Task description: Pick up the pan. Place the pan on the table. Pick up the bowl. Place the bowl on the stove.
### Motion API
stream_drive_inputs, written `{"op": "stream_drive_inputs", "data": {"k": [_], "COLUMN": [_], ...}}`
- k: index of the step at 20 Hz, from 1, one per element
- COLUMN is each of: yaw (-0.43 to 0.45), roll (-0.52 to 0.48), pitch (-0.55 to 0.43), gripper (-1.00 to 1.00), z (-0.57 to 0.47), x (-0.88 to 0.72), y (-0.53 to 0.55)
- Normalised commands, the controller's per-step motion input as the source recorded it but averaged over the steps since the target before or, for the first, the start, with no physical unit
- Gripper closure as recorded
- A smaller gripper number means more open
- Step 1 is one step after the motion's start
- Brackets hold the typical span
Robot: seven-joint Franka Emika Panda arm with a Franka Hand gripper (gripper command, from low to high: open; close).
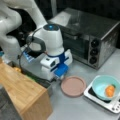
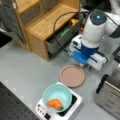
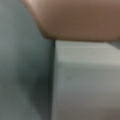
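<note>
You see the gripper (image 1: 58,78) low down at the edge of the pan (image 1: 73,86), at a front view's left side of it. Its fingers are wide apart but hide under the white and blue hand, so you cannot tell if they touch the pan. In the wrist view the pink pan (image 3: 80,17) fills the top, with a pale flat block (image 3: 85,80) right under it and grey table (image 3: 22,75) beside it.

Now count with me, biggest first. There is one grey table (image 1: 75,107), flat and dull. There is one white arm (image 1: 15,27), smooth and round. There is one steel oven (image 1: 90,32), a shiny box with three black knobs. There is one wooden counter (image 1: 22,92), boxy and light brown, with a grey drawer (image 2: 58,41) standing open. There is one stove (image 2: 75,106), a white square with a black top and small buttons at a corner. There is one pan (image 2: 72,75), round, shallow and dusty pink, lying flat on the table just beside the stove. There is one bowl (image 2: 57,95), round, teal and deeper than the pan. It sits on the stove in both front views. Inside it lies one small orange thing (image 2: 54,103).
</note>
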Motion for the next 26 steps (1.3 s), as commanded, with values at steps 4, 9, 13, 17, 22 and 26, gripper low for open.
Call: {"op": "stream_drive_inputs", "data": {"k": [4, 9, 13, 17, 22, 26], "yaw": [0.096, 0.108, 0.109, 0.114, 0.119, 0.115], "roll": [-0.03, -0.021, -0.022, -0.023, -0.024, -0.025], "pitch": [-0.129, -0.128, -0.116, -0.114, -0.113, -0.102], "gripper": [1.0, 1.0, 1.0, 1.0, 1.0, 1.0], "z": [-0.16, -0.14, -0.11, -0.1, -0.1, -0.08], "x": [-0.08, -0.06, -0.05, -0.03, -0.01, 0.02], "y": [-0.03, -0.03, -0.04, -0.06, -0.06, -0.03]}}
